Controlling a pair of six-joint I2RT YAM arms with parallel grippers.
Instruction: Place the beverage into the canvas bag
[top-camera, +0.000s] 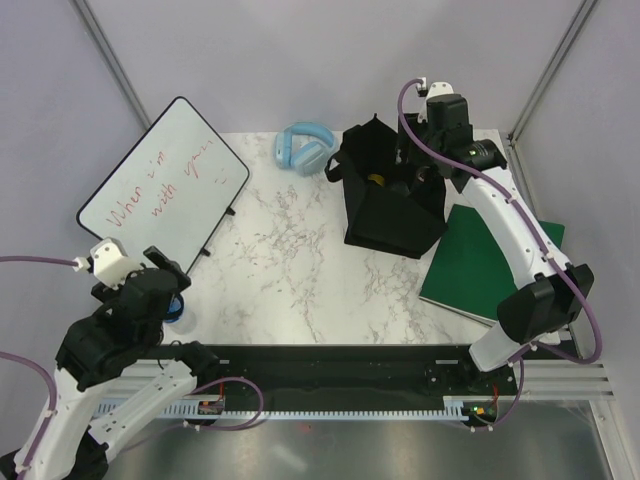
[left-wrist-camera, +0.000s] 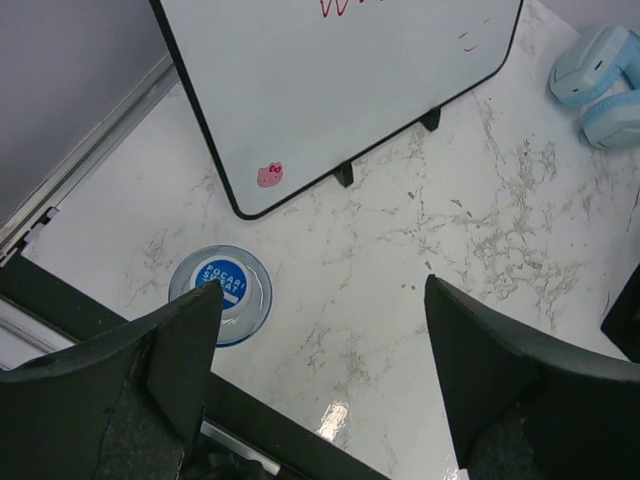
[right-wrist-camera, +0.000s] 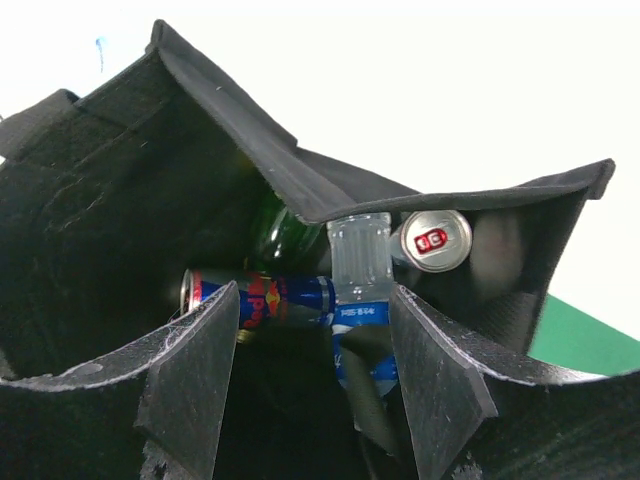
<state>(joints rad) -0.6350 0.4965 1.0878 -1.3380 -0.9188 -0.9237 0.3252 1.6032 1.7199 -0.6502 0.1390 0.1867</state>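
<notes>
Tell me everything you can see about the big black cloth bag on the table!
The black fabric tote bag sits at the far right of the white marble table, mouth open upward, walls sagging. A loop handle shows at its left. Inside lie a blue-and-silver can, a green bottle, a clear plastic bottle and a silver-topped can. The right gripper reaches into its mouth, jaws apart. A flat green book lies beside it.

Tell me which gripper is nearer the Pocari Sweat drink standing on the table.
Left. The left gripper hovers open right over the drink; the right gripper is far across, reaching into the bag.
</notes>
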